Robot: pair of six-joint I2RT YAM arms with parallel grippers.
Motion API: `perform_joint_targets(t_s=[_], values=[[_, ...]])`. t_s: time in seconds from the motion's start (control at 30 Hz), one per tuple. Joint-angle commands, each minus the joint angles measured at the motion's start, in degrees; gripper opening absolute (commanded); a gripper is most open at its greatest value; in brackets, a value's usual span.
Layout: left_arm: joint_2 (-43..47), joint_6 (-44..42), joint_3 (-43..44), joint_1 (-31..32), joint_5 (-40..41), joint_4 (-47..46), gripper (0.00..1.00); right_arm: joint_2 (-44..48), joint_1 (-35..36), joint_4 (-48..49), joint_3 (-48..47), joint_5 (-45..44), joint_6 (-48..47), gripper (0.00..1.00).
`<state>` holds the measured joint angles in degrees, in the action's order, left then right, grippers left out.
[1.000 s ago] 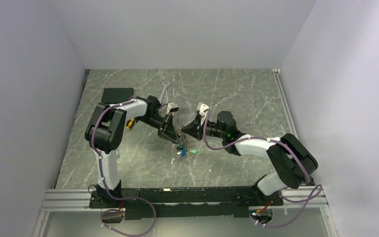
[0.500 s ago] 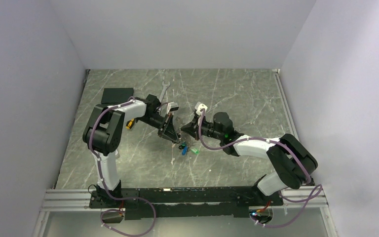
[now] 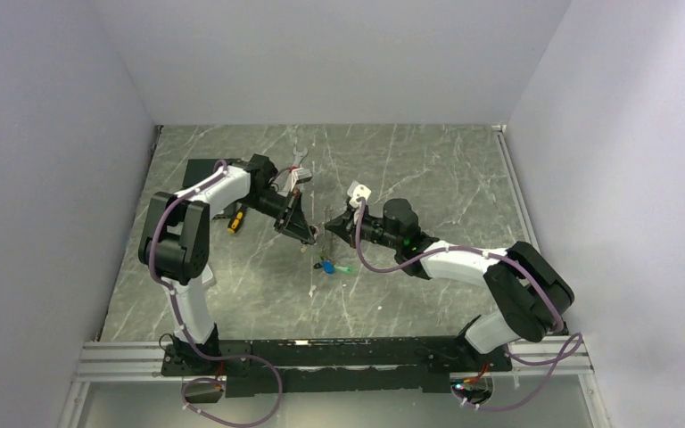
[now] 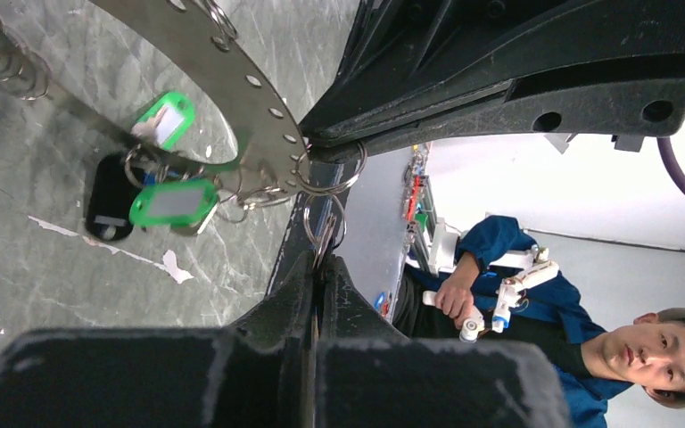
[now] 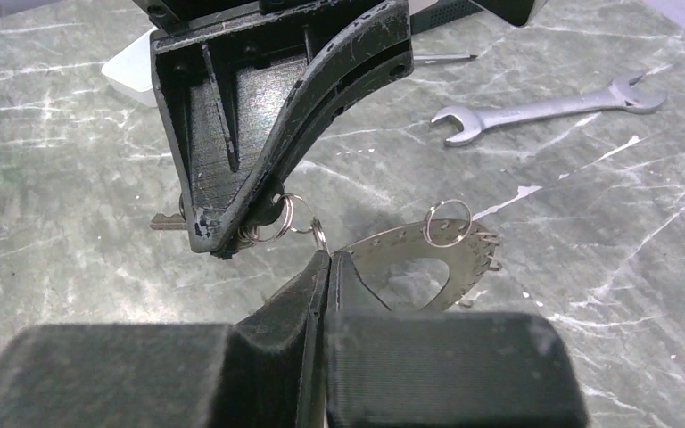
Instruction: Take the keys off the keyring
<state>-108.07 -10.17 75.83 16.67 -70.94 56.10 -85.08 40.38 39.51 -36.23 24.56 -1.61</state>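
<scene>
Between the arms, the right gripper (image 5: 331, 256) is clamping the keyring (image 5: 415, 242) and the left gripper (image 4: 321, 260) is pinching a small split ring (image 4: 327, 234) on it — the keys (image 4: 171, 203) are hanging from that hoop, none freed yet.

Probably a robotics lab — white-walled booth (image 3: 321, 53), operator (image 4: 535, 312) holding controller (image 4: 507, 287).

Soft even light, blurry foreground.
</scene>
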Motion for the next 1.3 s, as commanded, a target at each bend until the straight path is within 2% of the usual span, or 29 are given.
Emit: perform_joint_targets(t_s=[0.0, 0.3, 0.8, 1.27], values=[[3.09, -4.62, 3.08, -0.32, 2.13, 6.60, 0.00, 1.73, -0.21, -0.42, -2.35, -2.37, -3.62, 0.00], [4.57, -5.09, 8.32, 0.13, 7.21, 7.47, 0.00, 0.95, 1.16, -5.10, -5.09, -1.92, -4.30, 0.00], [4.62, -10.00, 13.37, 6.40, 12.36, 12.28, 0.00, 0.83, 1.78, -7.24, -6.48, -3.11, -4.72, 0.00], [9.45, -15.63, 10.47, 6.89, 20.10, 11.50, 0.00, 1.81, 1.70, -5.63, -5.54, -3.93, -3.85, 0.00]])
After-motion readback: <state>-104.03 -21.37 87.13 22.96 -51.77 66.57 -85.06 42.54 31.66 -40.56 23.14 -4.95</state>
